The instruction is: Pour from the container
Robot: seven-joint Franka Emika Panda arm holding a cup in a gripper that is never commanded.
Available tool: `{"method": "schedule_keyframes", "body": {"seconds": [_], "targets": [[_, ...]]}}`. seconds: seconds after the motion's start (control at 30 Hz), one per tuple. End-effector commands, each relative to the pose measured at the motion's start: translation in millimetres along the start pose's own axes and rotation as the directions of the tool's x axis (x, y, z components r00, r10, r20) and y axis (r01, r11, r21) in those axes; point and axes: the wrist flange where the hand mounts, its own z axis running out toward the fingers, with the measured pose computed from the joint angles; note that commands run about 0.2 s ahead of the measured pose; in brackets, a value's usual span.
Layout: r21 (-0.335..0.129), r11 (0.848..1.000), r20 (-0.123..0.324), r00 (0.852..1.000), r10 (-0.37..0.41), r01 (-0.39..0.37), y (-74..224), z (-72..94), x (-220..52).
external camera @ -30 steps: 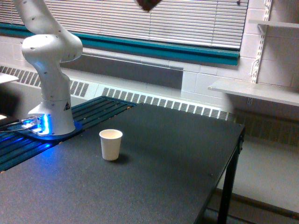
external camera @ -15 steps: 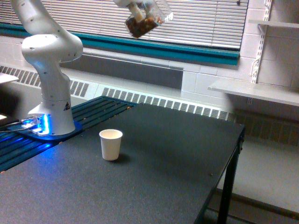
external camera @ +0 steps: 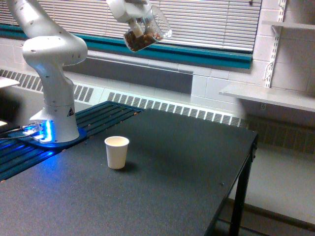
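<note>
High up near the top edge of the exterior view, my gripper (external camera: pixel 139 22) is shut on the container (external camera: pixel 146 33), a clear plastic cup. The container is tilted with its rim toward the exterior view's right, and brown bits are heaped in its lower part. It hangs in the air well above the black table (external camera: pixel 162 187). A white paper cup (external camera: pixel 116 152) stands upright on the table, far below and slightly to the left of the container. My fingers are mostly hidden behind the container's wall.
The arm's white base (external camera: pixel 54 98) stands at the table's left on a blue-lit plate. The table's right edge (external camera: pixel 248 147) drops off to the floor. A white shelf (external camera: pixel 268 96) juts from the wall at the right. Window blinds and a radiator run behind.
The container has come down into view and moved toward the exterior view's left. Two seconds ago only its brown underside showed at the top edge. The paper cup has not moved.
</note>
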Motion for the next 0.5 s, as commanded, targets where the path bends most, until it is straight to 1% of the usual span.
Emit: {"method": "schedule_keyframes", "body": {"seconds": [0.03, 0.23, 0.5], "targets": [[-0.016, 1.000, 0.035, 0.999, 0.021, -0.020, 0.8, 8.7, -21.5], [-0.022, 0.999, 0.061, 0.997, 0.038, -0.036, 2.2, 13.6, -36.1], [-0.055, 0.997, 0.101, 0.993, 0.062, -0.057, 9.7, 15.3, -49.5]]}}
